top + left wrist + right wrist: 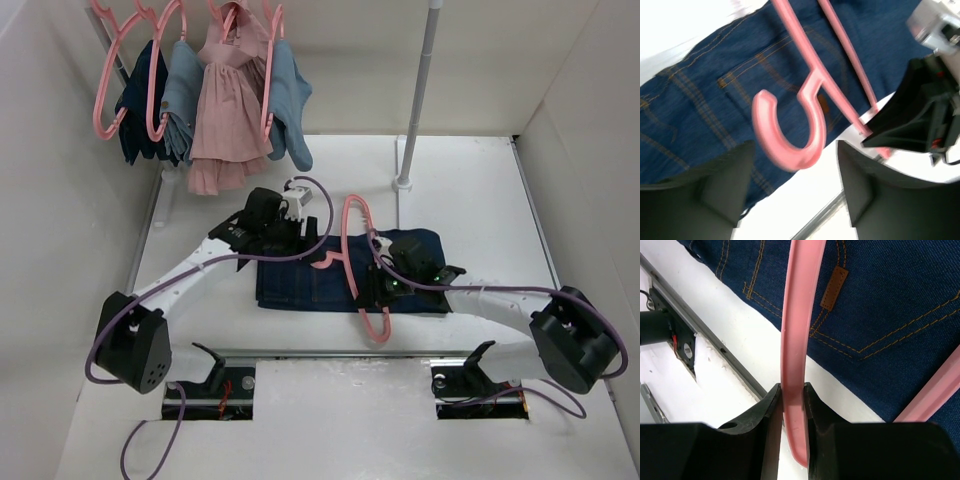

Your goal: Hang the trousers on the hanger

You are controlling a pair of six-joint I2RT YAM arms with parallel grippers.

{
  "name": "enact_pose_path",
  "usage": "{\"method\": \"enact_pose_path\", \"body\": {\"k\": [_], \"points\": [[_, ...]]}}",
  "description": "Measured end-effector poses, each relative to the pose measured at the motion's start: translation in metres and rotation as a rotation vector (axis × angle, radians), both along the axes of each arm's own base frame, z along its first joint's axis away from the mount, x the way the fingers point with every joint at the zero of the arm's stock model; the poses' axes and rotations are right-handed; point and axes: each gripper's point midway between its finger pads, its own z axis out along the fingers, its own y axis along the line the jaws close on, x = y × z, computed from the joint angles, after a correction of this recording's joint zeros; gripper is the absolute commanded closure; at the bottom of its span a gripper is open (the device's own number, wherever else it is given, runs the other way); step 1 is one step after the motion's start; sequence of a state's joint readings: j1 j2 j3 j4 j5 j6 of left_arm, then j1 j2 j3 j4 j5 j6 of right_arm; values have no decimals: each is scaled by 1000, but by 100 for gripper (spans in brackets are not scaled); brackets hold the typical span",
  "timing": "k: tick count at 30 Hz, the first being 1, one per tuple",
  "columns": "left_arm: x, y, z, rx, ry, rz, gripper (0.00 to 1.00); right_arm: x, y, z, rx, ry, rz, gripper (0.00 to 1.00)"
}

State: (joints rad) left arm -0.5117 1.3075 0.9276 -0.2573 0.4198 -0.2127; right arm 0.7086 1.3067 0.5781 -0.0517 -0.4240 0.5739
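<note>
The dark navy trousers (310, 285) lie folded flat on the white table, with the tan patch (834, 288) and orange stitching showing. My right gripper (378, 290) is shut on a side bar of the pink hanger (352, 225) and holds it over the trousers; in the right wrist view the bar (799, 315) runs between the closed fingers (771, 410). The hanger's hook (790, 142) points toward my left gripper (795, 190). That gripper is open and empty, with the hook just ahead of its fingertips. It sits at the trousers' far edge (300, 238).
A clothes rail at the back left holds several pink hangers with blue garments and a pink dress (225, 115). A white pole (418, 100) stands behind the trousers. A metal rail (340, 355) runs along the near edge. White walls close both sides.
</note>
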Motion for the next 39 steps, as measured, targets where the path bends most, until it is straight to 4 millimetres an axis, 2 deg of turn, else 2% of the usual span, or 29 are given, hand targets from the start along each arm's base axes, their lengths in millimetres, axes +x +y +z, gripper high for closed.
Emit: {"method": "enact_pose_path", "body": {"k": [7, 9, 10, 11, 13, 17, 20, 22, 24, 26, 28, 29, 31, 34, 39], "points": [[6, -10, -11, -21, 51, -8, 81, 0, 0, -1, -2, 2, 1, 100], [7, -10, -10, -25, 52, -5, 100, 0, 0, -1, -3, 2, -1, 96], [7, -11, -9, -31, 55, -4, 100, 0, 0, -1, -4, 2, -2, 80], [6, -13, -8, -40, 55, -7, 100, 1, 0, -1, -6, 0, -4, 56], [6, -14, -8, -42, 54, -9, 100, 0, 0, -2, -7, 12, -2, 0], [6, -11, -9, -30, 63, 0, 100, 10, -1, 13, 11, 25, -4, 0], [8, -11, -6, -23, 60, 7, 100, 41, -18, 47, 32, -25, -108, 0], [9, -10, -3, -20, 56, 14, 100, 72, -45, 80, 34, -102, -243, 0], [10, -10, -2, -20, 56, 21, 100, 103, -84, 110, 11, -187, -416, 0], [10, -9, -2, -16, 60, 27, 100, 124, -130, 123, -39, -225, -590, 0], [9, -9, -4, -7, 63, 29, 100, 132, -178, 114, -115, -204, -751, 0], [9, -9, -4, -5, 62, 30, 100, 132, -201, 103, -163, -173, -826, 0], [9, -10, -4, 3, 61, 31, 100, 126, -229, 79, -222, -93, -924, 0], [10, -12, -2, 6, 50, 25, 100, 112, -242, 51, -260, 14, -976, 0], [14, -13, 2, 21, 25, 22, 100, 103, -237, 9, -278, 143, -951, 2]]}}
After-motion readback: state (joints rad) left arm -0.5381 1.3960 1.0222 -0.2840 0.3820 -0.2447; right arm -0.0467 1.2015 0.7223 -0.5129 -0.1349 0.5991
